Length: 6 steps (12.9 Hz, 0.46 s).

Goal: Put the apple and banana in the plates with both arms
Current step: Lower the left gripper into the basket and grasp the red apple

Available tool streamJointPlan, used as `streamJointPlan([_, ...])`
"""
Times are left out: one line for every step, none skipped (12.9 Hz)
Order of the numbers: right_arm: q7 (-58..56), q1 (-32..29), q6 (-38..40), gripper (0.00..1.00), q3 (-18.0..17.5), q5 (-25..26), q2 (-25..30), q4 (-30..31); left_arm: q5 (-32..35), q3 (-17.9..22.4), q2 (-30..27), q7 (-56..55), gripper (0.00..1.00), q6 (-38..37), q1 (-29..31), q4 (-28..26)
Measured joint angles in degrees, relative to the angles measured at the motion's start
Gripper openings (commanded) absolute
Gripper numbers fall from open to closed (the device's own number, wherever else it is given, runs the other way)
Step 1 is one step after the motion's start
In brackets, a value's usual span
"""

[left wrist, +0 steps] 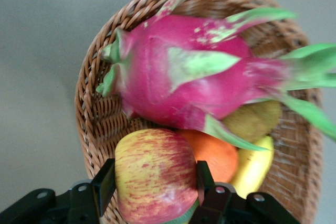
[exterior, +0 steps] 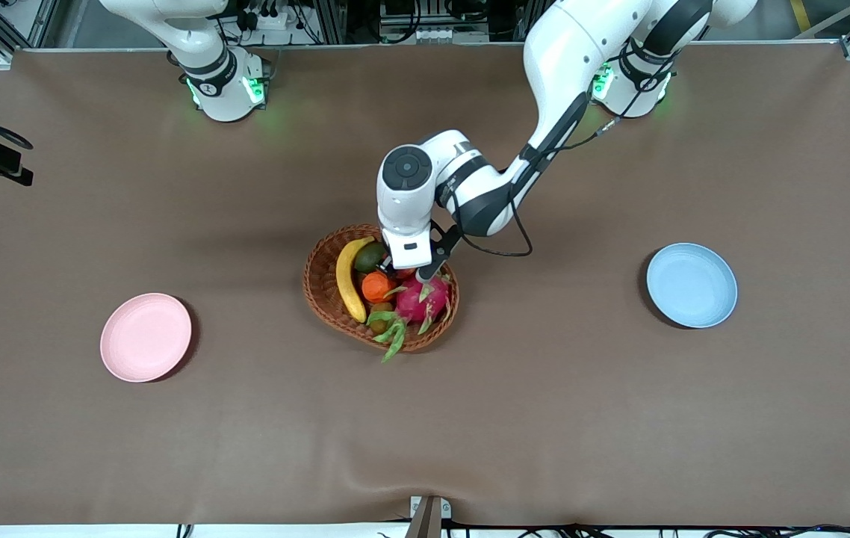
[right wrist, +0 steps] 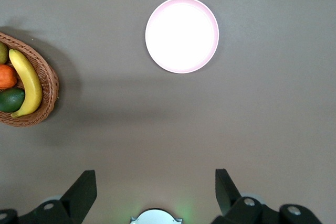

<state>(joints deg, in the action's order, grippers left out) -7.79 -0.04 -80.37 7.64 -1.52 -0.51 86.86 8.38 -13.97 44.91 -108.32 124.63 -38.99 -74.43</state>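
Look low in the front view first: you have the pale pink round plate (exterior: 146,337) at lower left, bare, and the pale blue round plate (exterior: 692,285) at mid right, slightly higher in the frame.

Between them, at the centre of the frame, sits the oval woven wicker basket (exterior: 318,284). In it you can see the long curved yellow banana (exterior: 349,279) lying along the rim toward the right arm's end, an orange round fruit (exterior: 376,287) beside it, a green fruit (exterior: 370,257) above that in the frame, and the pink dragon fruit with green scales (exterior: 423,300) toward the left arm's end.

The left gripper (left wrist: 152,184) is just above the basket, its two black fingers (left wrist: 104,184) pinching the small red apple with yellow streaks (left wrist: 155,179) on either side; the apple overlaps the orange fruit and lies just under the dragon fruit in the left wrist view.

The right gripper (right wrist: 153,192) waits high over bare table, jaws spread wide, the pink plate at upper centre of its wrist view.

You will find no readable writing or labels on any item.
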Motion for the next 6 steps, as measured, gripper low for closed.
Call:
streamJointPlan([0.0, 0.0, 0.0, 1.0, 0.0, 0.0, -0.1, 0.2, 0.0, 0.1, -0.8, 0.0, 0.0, -0.7, 0.0, 0.1])
streamJointPlan([0.0, 0.0, 0.0, 1.0, 0.0, 0.0, -0.2, 0.5, 0.0, 0.1, -1.4, 0.0, 0.0, -1.3, 0.0, 0.1])
streamJointPlan([0.0, 0.0, 0.0, 1.0, -0.1, 0.0, -0.2, 1.0, 0.0, 0.2, -1.7, 0.0, 0.0, -1.9, 0.0, 0.1])
streamJointPlan([0.0, 0.1, 0.0, 1.0, -0.1, -0.1, -0.3, 1.7, 0.0, 0.4, -2.1, 0.0, 0.0, -3.3, 0.1, 0.2])
streamJointPlan([0.0, 0.3, 0.0, 1.0, -0.2, -0.6, -0.4, 2.4, 0.0, 1.1, -3.1, 0.1, 0.0, -5.1, 0.2, 0.5])
streamJointPlan([0.0, 0.7, 0.0, 1.0, -0.2, -1.6, -0.7, 3.2, 0.0, 1.7, -4.9, 1.0, 0.0, -6.7, 1.0, 0.9])
